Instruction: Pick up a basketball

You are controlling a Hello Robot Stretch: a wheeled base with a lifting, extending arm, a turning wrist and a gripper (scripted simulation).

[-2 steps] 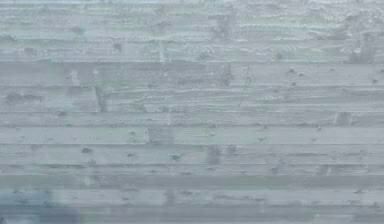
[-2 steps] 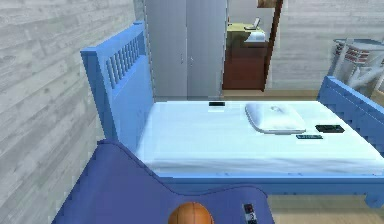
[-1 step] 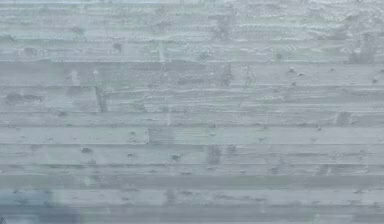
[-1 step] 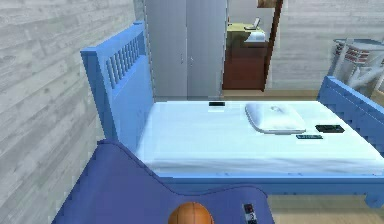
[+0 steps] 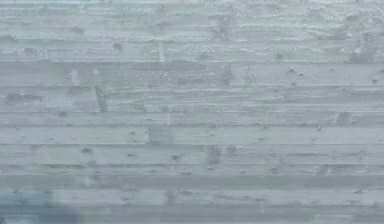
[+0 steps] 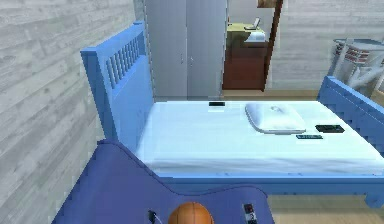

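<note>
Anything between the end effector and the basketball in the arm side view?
Nothing visible stands in front of the orange ball at the bottom edge. Small dark parts flank it; whether they are the end effector cannot be told.

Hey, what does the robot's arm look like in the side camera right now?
At the arm side view's bottom edge, the arm's end appears as small white squares with black marks, set on dark parts. Finer details, such as cables, are too small to tell.
</note>
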